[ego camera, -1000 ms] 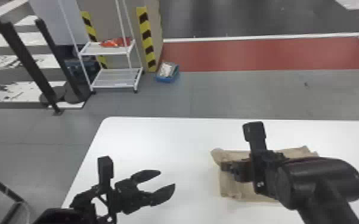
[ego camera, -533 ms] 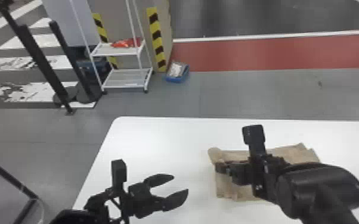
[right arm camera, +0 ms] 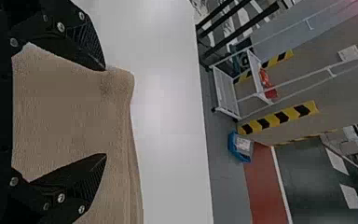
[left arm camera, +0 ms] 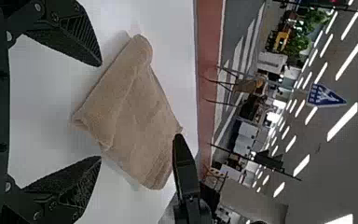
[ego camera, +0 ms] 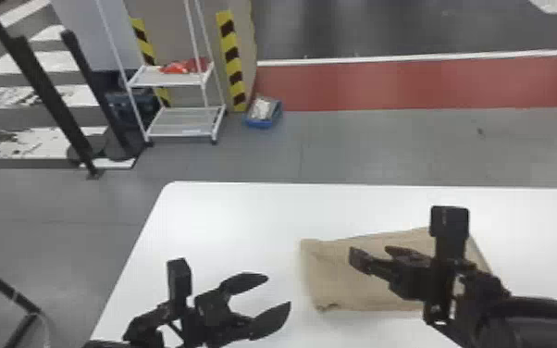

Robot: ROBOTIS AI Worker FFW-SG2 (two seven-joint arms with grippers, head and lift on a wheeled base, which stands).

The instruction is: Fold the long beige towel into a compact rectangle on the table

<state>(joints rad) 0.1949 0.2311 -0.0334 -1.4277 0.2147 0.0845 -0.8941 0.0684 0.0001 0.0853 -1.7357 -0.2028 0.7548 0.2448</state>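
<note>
The beige towel (ego camera: 347,277) lies folded into a compact shape on the white table (ego camera: 236,217), right of centre. Above its middle is my right gripper (ego camera: 372,257), open and holding nothing. To the towel's left, over bare table, my left gripper (ego camera: 273,296) stands open. In the left wrist view the towel (left arm camera: 135,116) lies beyond my left gripper (left arm camera: 101,112), with a rolled corner. In the right wrist view the towel (right arm camera: 65,112) spreads beneath my right gripper (right arm camera: 106,114), its layered edge past the fingertips.
Past the table's far edge, a white wire shelf (ego camera: 185,122) and a blue bin (ego camera: 263,113) stand on the floor. Black posts (ego camera: 46,88) rise at the far left. The right arm's body covers the towel's right part in the head view.
The right gripper has let go of the towel's left edge and opened; that edge now lies flatter. The head view has shifted, with the table and left arm appearing slightly farther left.
</note>
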